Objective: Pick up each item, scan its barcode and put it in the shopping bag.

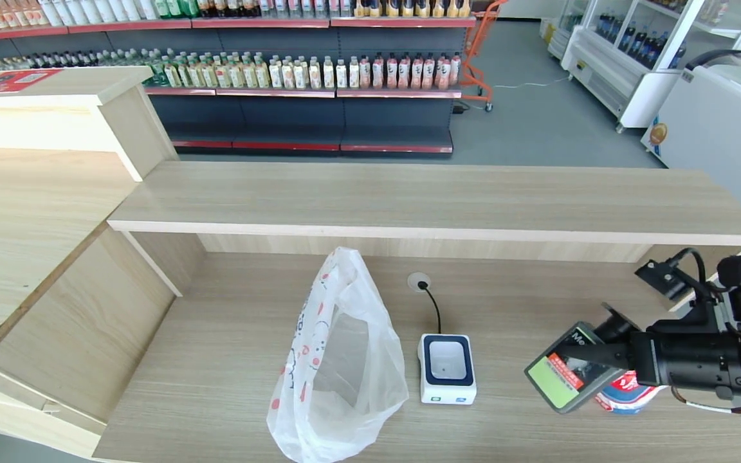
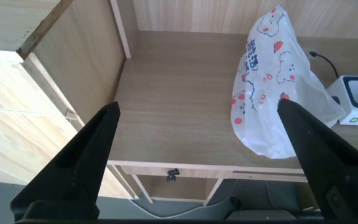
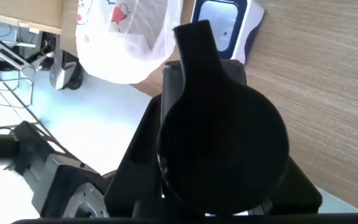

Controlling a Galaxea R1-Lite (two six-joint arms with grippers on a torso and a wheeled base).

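Your right gripper (image 1: 577, 357) grips a dark box (image 1: 562, 379) to the right of the scanner (image 1: 446, 368); your left gripper (image 2: 199, 107) holds nothing.
The right fingers are clamped on the box, which is held tilted above the counter (image 1: 216, 360) with its green and red label facing up. A red, white and blue packet (image 1: 625, 393) lies on the counter beneath it. The shopping bag (image 1: 335, 366) stands just left of the scanner. Your left fingers (image 2: 92, 155) are spread wide over the counter's near edge, apart from the bag.
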